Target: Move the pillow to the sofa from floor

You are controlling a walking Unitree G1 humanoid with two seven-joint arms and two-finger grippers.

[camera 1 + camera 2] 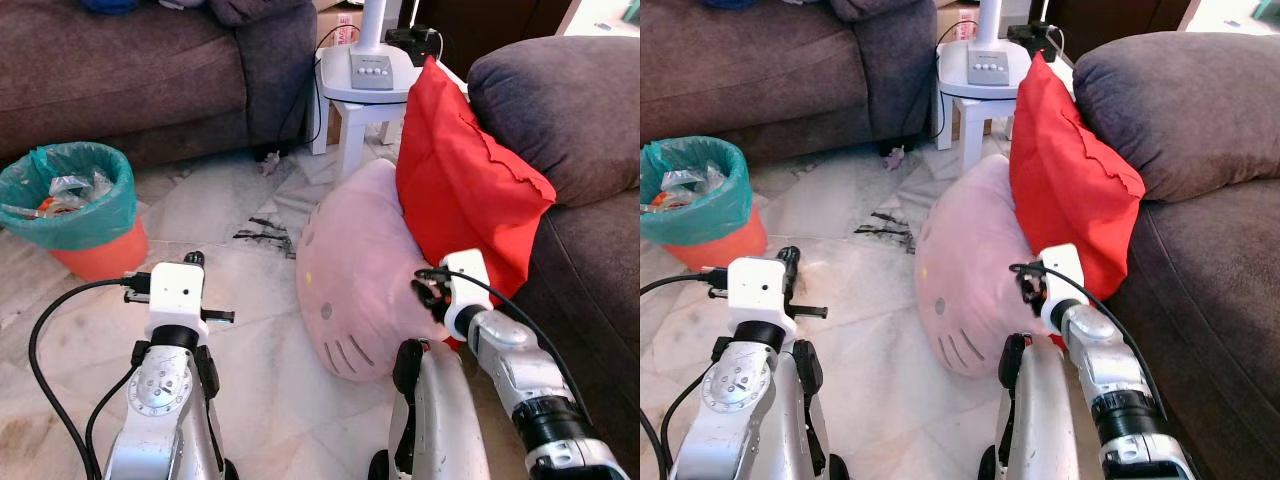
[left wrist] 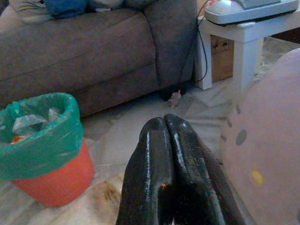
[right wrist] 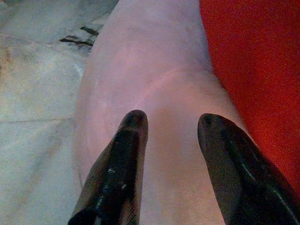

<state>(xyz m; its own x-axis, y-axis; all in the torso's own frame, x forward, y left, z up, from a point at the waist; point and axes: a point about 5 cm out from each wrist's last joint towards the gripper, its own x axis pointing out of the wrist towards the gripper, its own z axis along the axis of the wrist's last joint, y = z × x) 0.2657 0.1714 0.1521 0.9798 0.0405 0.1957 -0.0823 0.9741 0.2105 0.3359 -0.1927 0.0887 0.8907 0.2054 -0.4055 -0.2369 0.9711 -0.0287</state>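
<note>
A pink pillow (image 1: 355, 270) with a cat face stands on the marble floor, leaning on a red pillow (image 1: 465, 185). The red pillow rests upright against the front of the dark sofa (image 1: 575, 110) on the right. My right gripper (image 3: 171, 122) is open, its two fingertips (image 3: 133, 122) right at the pink pillow's (image 3: 154, 70) surface, close beside the red pillow (image 3: 253, 61). My left gripper (image 2: 164, 123) is shut on nothing and hangs over bare floor to the left of the pink pillow (image 2: 267, 150).
An orange bin (image 1: 75, 205) lined with a green bag stands on the floor at the left. A second brown sofa (image 1: 130, 70) runs along the back. A white stool (image 1: 365, 85) carrying a fan base, with cables, stands behind the pillows.
</note>
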